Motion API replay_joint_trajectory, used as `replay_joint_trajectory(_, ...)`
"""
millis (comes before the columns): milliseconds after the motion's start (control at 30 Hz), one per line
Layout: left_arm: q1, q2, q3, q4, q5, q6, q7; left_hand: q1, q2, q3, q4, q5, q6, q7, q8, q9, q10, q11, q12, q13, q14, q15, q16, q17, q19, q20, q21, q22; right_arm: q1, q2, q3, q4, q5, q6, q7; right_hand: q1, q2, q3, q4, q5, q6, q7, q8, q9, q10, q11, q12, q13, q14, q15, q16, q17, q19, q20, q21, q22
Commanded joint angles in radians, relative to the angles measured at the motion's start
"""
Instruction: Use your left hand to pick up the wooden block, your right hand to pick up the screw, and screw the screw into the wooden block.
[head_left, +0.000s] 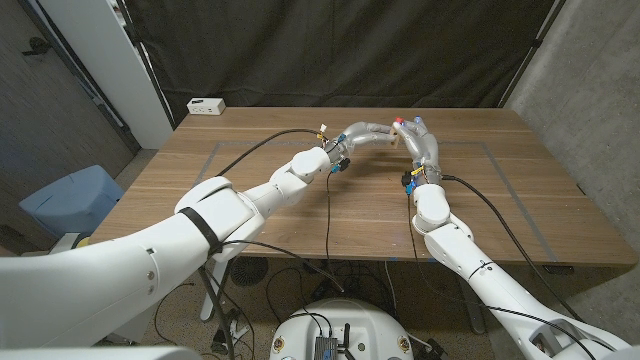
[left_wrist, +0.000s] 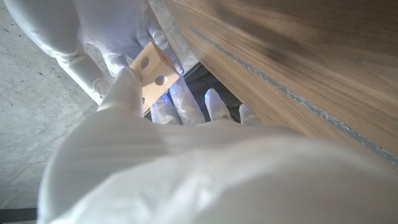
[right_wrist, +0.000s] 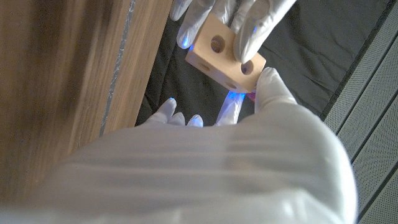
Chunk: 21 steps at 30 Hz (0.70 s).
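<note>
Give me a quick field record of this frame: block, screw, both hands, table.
wooden block: held off the table; round holes on two visible faces
left hand: grips the block
right hand: fingertips at the block's underside
screw: cannot confirm; a small pink spot at the right fingers, too small to tell
hands: meet at the table's far middle
table: wooden, a white box at its far left corner

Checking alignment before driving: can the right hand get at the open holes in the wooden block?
Probably yes. The left hand holds the wooden block with its holed face uncovered, and the right hand is right beside it, fingertips at its edge.
</note>
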<state>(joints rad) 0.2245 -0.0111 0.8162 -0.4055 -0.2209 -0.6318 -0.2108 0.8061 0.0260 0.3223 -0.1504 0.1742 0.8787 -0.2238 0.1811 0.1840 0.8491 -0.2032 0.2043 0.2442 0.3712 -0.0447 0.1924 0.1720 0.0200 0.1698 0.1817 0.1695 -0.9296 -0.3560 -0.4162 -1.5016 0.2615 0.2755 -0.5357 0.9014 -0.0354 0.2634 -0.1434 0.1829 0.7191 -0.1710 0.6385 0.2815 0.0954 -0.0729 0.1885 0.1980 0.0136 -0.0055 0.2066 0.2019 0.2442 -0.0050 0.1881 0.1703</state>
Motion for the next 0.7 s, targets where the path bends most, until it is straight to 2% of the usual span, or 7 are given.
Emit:
replay_joint_trajectory(33, 0.003, 0.0, -0.002, -0.005, 0.004, -0.004, -0.002, 0.003, 0.007, 0.007, 0.002, 0.006, -0.005, 0.0, 0.004, 0.005, -0.002, 0.002, 0.006, 0.002, 0.003, -0.048, 0.004, 0.004, 0.005, 0.0, 0.01, 0.004, -0.008, -0.012, 0.004, -0.006, 0.005, 0.019, 0.017, -0.017, -0.008, -0.012, 0.002, -0.002, -0.028, 0.002, -0.012, -0.004, -0.014, 0.003, -0.003, 0.002, -0.015, 0.005, -0.007, 0.007, -0.016, 0.003, -0.005, 0.001)
replay_joint_trajectory(467, 0.008, 0.005, -0.003, -0.017, 0.007, -0.01, 0.001, 0.004, 0.01, 0.007, 0.002, 0.006, -0.018, 0.0, 0.003, 0.005, -0.003, 0.002, 0.007, 0.002, 0.004, -0.048, 0.005, 0.004, 0.006, 0.0, 0.01, 0.004, -0.004, -0.017, 0.004, 0.01, 0.016, 0.051, 0.055, -0.074, -0.028, -0.036, 0.018, -0.002, -0.119, 0.013, -0.058, -0.028, -0.075, 0.032, -0.006, 0.003, -0.06, 0.026, -0.011, 0.01, -0.06, 0.013, -0.006, 0.002)
replay_joint_trajectory(700, 0.011, 0.008, -0.006, -0.021, 0.007, -0.007, 0.001, 0.004, 0.01, 0.007, 0.002, 0.006, -0.024, 0.0, 0.003, 0.005, -0.006, 0.002, 0.005, 0.002, 0.003, -0.048, 0.004, 0.004, 0.006, 0.001, 0.01, 0.004, 0.003, -0.019, 0.001, 0.025, 0.029, 0.066, 0.086, -0.111, -0.033, -0.048, 0.028, -0.001, -0.186, 0.035, -0.089, -0.038, -0.13, 0.056, -0.009, 0.003, -0.096, 0.038, -0.014, 0.011, -0.097, 0.023, -0.007, 0.003)
